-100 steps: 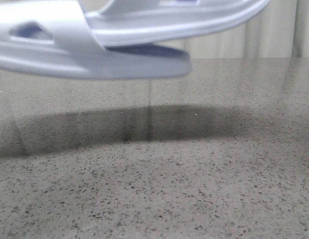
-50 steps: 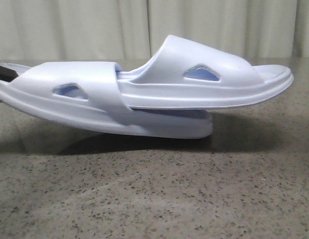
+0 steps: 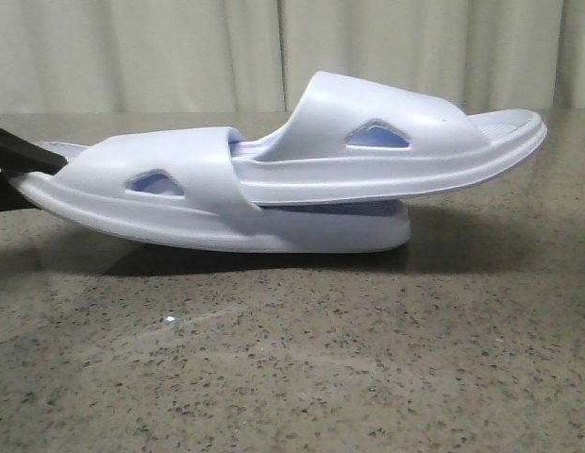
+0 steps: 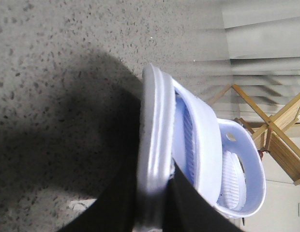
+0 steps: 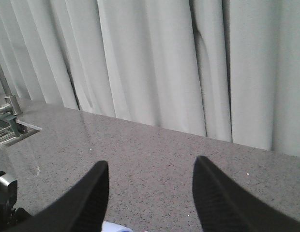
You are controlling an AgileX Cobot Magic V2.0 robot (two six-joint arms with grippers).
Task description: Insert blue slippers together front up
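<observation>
The blue slippers [image 3: 274, 179] lay nested on the speckled stone table [image 3: 292, 368], filling the front view's middle, the upper one pushed under the lower one's strap and jutting toward three o'clock. At nine o'clock the left gripper [image 4: 155, 203] had its dark fingers [image 3: 14, 151] clamped on the lower slipper's toe. A wooden frame [image 4: 273, 130] stood beyond the slippers. The right gripper [image 5: 150, 203] hung wide open and empty, facing pale curtains [image 5: 155, 63] with nothing between.
</observation>
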